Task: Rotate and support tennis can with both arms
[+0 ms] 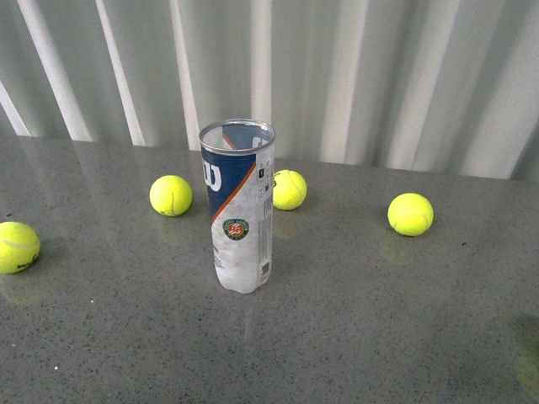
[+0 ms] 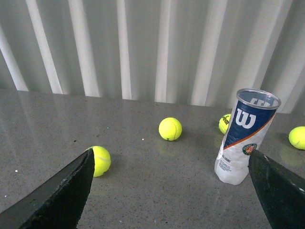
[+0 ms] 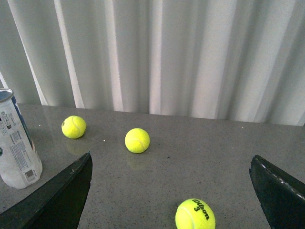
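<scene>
My left fingers (image 2: 52,198): spread wide, empty. My right fingers (image 3: 57,200): likewise wide apart, nothing held.
Tennis can (image 1: 238,206): upright on the grey surface (image 1: 379,320), apart from both pairs of fingers, mouth open, apparently empty. Judged light, thin-walled, slick, easily tipped; grip mid-body from opposite sides, gently.
Tennis balls: nearest (image 1: 289,189) just behind the can, the others farther out.
</scene>
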You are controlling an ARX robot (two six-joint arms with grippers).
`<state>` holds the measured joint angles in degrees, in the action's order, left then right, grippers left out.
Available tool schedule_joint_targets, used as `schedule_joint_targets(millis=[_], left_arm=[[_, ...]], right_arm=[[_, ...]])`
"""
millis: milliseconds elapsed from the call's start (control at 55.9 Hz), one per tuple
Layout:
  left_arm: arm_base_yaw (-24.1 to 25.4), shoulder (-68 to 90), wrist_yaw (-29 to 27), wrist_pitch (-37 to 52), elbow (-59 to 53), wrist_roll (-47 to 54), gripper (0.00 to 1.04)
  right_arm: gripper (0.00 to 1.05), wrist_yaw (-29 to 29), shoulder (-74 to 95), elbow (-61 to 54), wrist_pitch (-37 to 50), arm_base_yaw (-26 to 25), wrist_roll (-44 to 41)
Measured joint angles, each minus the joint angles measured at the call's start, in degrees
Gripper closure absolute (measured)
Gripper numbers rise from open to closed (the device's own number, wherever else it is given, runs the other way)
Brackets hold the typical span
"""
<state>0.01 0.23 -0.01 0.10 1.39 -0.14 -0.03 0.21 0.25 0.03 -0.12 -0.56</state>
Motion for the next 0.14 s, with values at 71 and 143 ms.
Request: schedule_joint_targets(millis=[71, 143], left_arm=[[0.0, 0.0, 0.0, 0.0, 0.0, 0.0, 0.07], [0.0, 0.0, 0.0, 0.0, 0.0, 0.0, 0.07]], right_arm=[[0.07, 0.0, 0.0, 0.0, 0.0, 0.0, 0.0], [0.07, 0.0, 0.0, 0.0, 0.0, 0.0, 0.0]])
